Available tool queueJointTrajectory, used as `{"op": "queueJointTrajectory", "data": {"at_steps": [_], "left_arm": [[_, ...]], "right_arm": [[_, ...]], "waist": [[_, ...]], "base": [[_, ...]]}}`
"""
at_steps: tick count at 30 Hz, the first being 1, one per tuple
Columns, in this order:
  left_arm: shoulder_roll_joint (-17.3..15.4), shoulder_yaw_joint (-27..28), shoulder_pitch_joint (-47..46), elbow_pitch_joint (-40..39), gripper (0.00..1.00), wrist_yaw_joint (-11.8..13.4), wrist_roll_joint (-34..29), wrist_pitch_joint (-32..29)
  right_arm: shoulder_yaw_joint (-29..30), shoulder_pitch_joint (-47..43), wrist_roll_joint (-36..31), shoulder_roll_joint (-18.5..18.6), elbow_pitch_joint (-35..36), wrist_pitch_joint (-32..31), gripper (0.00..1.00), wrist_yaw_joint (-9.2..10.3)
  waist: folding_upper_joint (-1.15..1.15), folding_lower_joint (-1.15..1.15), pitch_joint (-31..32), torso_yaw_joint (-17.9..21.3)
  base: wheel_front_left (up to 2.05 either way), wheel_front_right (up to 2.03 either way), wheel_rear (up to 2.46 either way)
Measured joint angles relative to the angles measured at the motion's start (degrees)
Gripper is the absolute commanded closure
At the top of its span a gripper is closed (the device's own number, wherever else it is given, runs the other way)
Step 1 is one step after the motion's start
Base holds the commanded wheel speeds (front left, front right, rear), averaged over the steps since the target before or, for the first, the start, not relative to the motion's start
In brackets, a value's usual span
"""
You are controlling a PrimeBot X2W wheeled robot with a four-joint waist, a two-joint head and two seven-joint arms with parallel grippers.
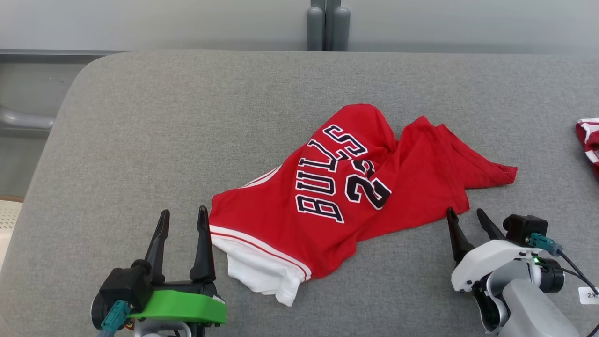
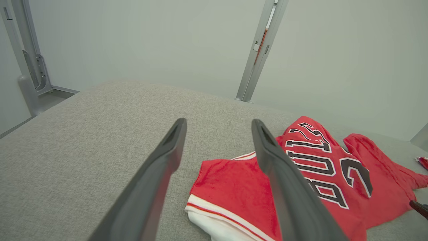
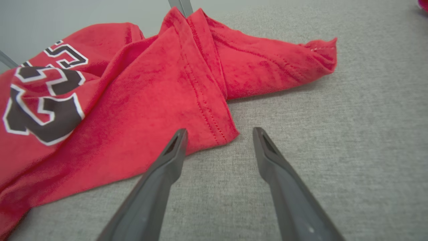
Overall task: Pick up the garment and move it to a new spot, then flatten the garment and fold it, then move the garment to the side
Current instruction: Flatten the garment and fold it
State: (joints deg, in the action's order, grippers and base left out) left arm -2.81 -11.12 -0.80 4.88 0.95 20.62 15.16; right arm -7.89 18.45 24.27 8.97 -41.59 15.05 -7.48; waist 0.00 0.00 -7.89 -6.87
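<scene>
Red Bulls jersey lies crumpled crosswise on the tabletop, between left fingers, parted empty beside its white-trimmed end, and right fingers, parted empty, seemingly just short of its hem.

Red jersey: black, white-edged lettering "BULLS" across the front, with the number "23" beside it, creased by folds. Small white tag, lower right: begins "2", the rest unreadable.
</scene>
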Motion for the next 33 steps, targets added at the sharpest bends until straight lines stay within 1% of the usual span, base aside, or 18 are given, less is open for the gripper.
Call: {"op": "queueJointTrajectory", "data": {"at_steps": [6,7,8,9,10,11,15,19,21,25,33], "left_arm": [[0.0,0.07,-0.01,-0.02,0.0,-0.02,-0.31,-0.01],[0.0,0.08,-0.01,-0.01,0.0,-0.18,-0.49,0.0],[0.0,0.08,-0.02,0.0,0.0,-0.25,-0.58,-0.01],[0.0,0.13,-0.06,0.0,0.0,-0.29,-0.59,-0.01],[0.0,0.2,-0.11,0.01,0.0,-0.41,-0.62,-0.01],[0.0,0.25,-0.12,0.02,0.0,-0.42,-0.7,-0.01],[0.0,0.73,-0.13,0.07,0.0,-0.42,-1.19,-0.01],[0.0,1.19,-0.13,0.02,0.0,-0.43,-1.54,-0.01],[0.0,1.38,-0.11,0.01,0.0,-0.44,-1.54,0.0],[0.01,1.63,-0.07,0.05,0.0,-0.43,-1.47,-0.01],[0.01,2.76,-0.12,0.02,0.0,-0.45,-1.44,-0.01]], "right_arm": [[1.33,4.86,0.64,-1.16,-7.02,0.01,0.0,0.0],[1.09,5.75,0.68,-1.4,-8.11,0.02,0.32,0.0],[0.69,6.46,0.76,-1.58,-9.01,0.02,0.58,0.0],[0.11,7.21,0.99,-1.88,-9.98,0.03,0.72,0.0],[-0.45,7.84,1.27,-2.05,-10.72,0.18,0.92,0.0],[-0.9,8.38,1.55,-2.18,-11.29,0.18,1.0,0.0],[-1.74,9.21,3.08,-2.35,-11.11,0.15,1.0,-0.01],[-0.76,8.23,4.01,-1.52,-7.26,0.1,1.0,-0.01],[0.88,6.25,4.32,-0.76,-4.36,0.1,1.0,-0.01],[4.59,1.44,3.92,-0.46,0.81,0.09,1.0,-0.01],[10.05,-5.59,0.65,-3.14,8.48,0.09,1.0,-0.01]], "waist": [[0.0,0.0,-0.6,-0.32],[0.0,0.0,-0.73,-0.28],[0.0,0.0,-0.84,-0.22],[0.0,0.0,-0.97,-0.13],[0.0,0.0,-1.1,-0.01],[0.0,0.0,-1.2,0.14],[0.0,0.0,-1.4,1.0],[0.0,0.0,-1.35,2.23],[0.0,0.0,-1.27,3.08],[0.0,0.0,-1.15,4.95],[0.0,0.0,-1.34,8.95]], "base": [[0.0,0.0,0.0],[0.0,0.0,0.0],[0.0,0.0,0.0],[0.0,0.0,0.0],[0.0,0.0,0.0],[0.0,0.0,0.0],[0.0,0.0,0.0],[0.0,0.0,0.0],[0.0,0.0,0.0],[0.0,0.0,0.0],[0.0,0.0,0.0]]}}
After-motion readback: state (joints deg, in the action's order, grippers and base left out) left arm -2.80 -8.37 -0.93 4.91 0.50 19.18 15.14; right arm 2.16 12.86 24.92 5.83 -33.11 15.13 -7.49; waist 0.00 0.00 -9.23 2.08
